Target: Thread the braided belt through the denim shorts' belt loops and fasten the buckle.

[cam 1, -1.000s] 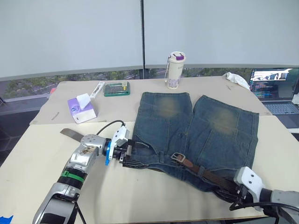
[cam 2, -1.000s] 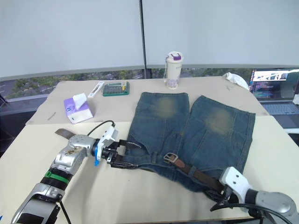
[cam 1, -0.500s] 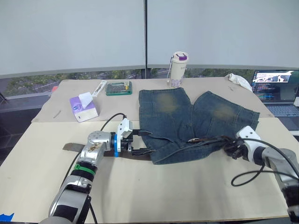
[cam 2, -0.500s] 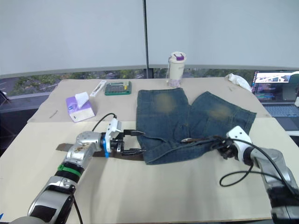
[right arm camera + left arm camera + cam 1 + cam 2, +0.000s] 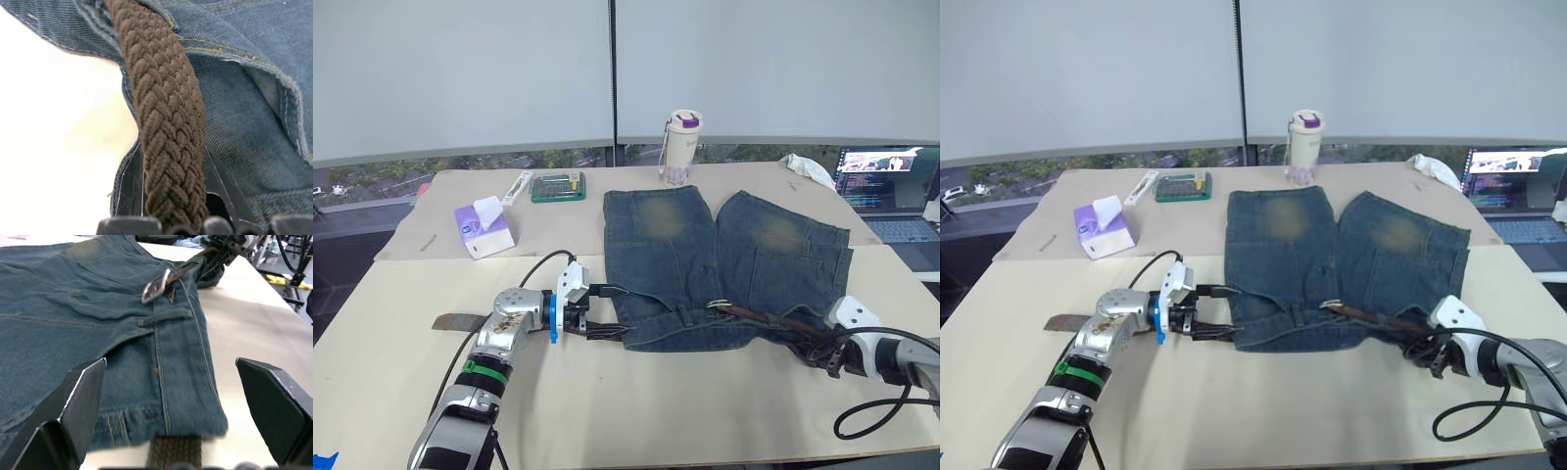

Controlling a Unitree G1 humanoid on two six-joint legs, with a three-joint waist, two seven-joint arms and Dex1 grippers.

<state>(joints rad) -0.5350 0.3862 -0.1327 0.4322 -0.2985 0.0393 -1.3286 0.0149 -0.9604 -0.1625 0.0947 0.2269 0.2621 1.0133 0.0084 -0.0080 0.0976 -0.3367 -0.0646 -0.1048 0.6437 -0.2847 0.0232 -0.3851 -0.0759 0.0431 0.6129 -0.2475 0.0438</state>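
Head stereo pair looks down over table; wrist cameras close on denim shorts point(image 5: 724, 264).

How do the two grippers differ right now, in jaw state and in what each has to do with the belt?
The left gripper has its jaws spread wide at the near left corner of the denim shorts, with the braided belt lying between them, ungripped. The right gripper is closed on the belt at the shorts' right side, the strap running from its jaws up to the buckle. Both sit low at the waistband edge, facing each other.
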